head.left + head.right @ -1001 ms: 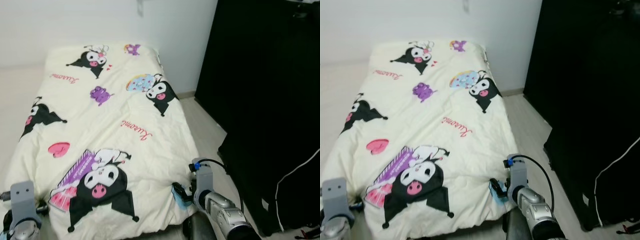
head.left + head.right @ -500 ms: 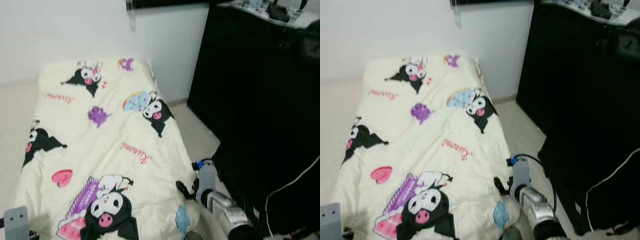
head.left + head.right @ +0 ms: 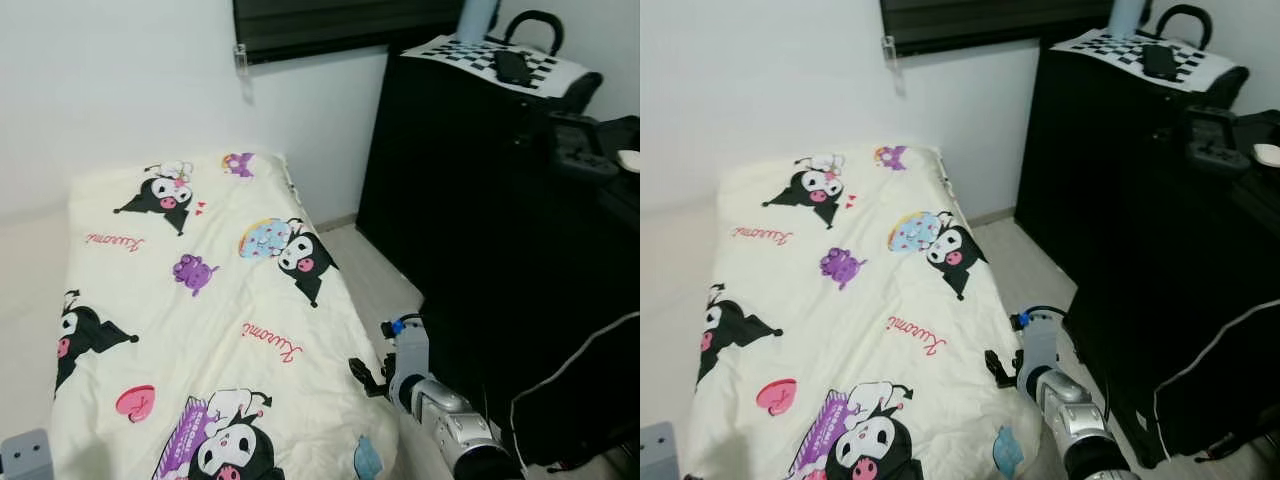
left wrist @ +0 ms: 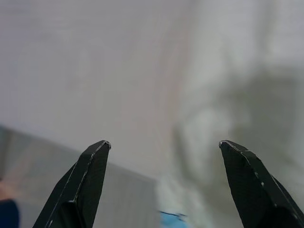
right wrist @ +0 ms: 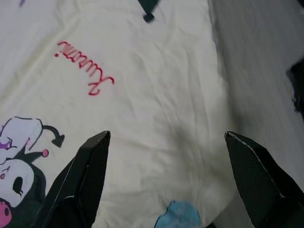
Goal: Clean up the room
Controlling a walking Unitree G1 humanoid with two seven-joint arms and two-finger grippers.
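Observation:
A cream quilt (image 3: 215, 310) printed with black cartoon figures and red script covers the bed and lies fairly flat. My right arm (image 3: 440, 412) reaches in at the bed's near right edge. In the right wrist view the right gripper (image 5: 167, 134) stands open well above the quilt (image 5: 156, 85), near its edge and a blue patch (image 5: 178, 216), with nothing between the fingers. My left gripper (image 4: 164, 142) is open too, over a blurred pale surface. Its wrist block (image 3: 25, 457) shows at the near left corner of the bed.
A tall black cabinet (image 3: 470, 210) stands right of the bed, with a checkered cloth (image 3: 470, 55) and dark items on top. A white cable (image 3: 585, 385) hangs down over its side. A narrow strip of floor (image 3: 375, 275) runs between bed and cabinet. A dark window (image 3: 340, 20) sits above.
The camera has lifted, so the bed slid down in the picture and the window and cabinet top came into view. The right arm stays at the quilt's right edge; the left arm rose, though it shows lower in the picture.

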